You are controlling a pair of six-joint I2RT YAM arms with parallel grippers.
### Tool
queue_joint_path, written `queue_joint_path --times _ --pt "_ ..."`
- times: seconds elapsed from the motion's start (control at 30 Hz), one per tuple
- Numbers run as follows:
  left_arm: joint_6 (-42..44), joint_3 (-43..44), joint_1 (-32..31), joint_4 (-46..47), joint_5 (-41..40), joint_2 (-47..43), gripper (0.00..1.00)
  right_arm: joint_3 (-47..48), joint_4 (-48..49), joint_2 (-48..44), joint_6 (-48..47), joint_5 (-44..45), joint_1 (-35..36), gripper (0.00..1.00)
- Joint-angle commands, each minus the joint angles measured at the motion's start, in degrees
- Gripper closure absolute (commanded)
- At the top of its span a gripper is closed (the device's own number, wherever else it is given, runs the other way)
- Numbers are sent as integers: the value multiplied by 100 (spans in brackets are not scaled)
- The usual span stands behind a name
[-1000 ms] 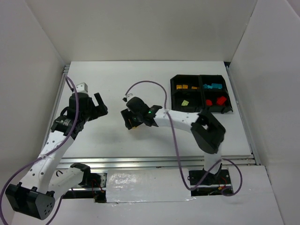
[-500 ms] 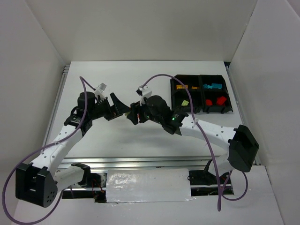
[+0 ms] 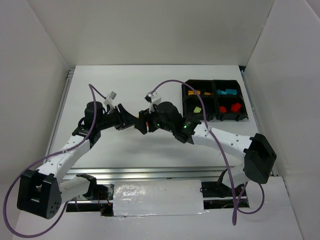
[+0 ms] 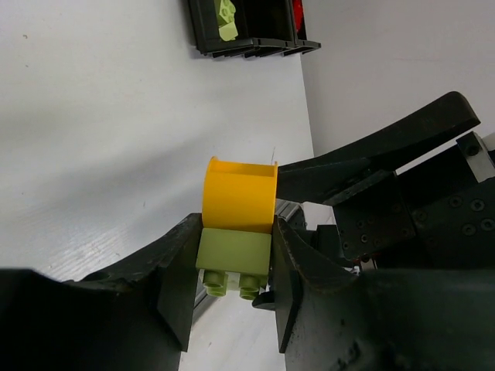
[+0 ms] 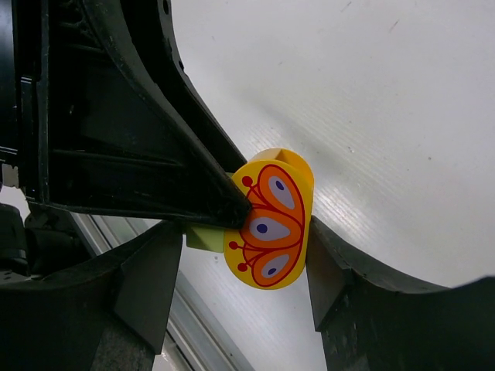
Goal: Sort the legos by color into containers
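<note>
An orange-yellow brick (image 4: 238, 193) with a butterfly print sits stacked on a pale yellow-green brick (image 4: 233, 259), pinched in the left gripper (image 4: 233, 236) over mid-worktop. The black tray (image 3: 214, 100) near the far right corner holds sorted bricks (orange ones (image 3: 196, 93), teal ones (image 3: 228, 92), a green one (image 3: 197, 109), red ones (image 3: 230, 107), each colour in its own compartment).

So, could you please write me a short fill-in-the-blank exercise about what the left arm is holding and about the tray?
The left end effector clamps a pale ___ brick.
Stuck to it is an orange-yellow piece printed with a ___.
The black tray has ___ compartments.
The red bricks lie in its near-___ compartment.
Missing words: green; butterfly; four; right.
</note>
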Motion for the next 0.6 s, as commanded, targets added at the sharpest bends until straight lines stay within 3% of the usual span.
queue_joint_path --times 0.0,0.03,0.07,0.13,0.17,0.23,0.37,0.4,0.57 --pt "-102 -40 -138 649 766 32 94 304 568 -109 199 -282 14 100" --pt "-94 -49 -156 859 846 41 100 330 559 -109 226 -334 23 100" --pt "-85 -49 -156 974 925 24 100 348 524 -109 253 -370 14 100" --pt "38 4 -156 1055 1040 -55 100 374 471 -126 253 -484 6 85" --pt "117 39 -156 968 1031 -90 100 383 445 -126 253 -571 -12 62" --pt "354 179 -156 801 926 -187 100 348 401 -144 314 -1054 -143 1" --pt "793 443 -156 317 855 -240 100 103 339 -363 455 -2222 -801 0" --pt "933 443 -156 247 855 -249 100 -116 453 -555 481 -3016 -1003 0" --pt "1259 391 -165 466 1320 -354 100 -364 463 -1048 552 -5184 -2208 0"
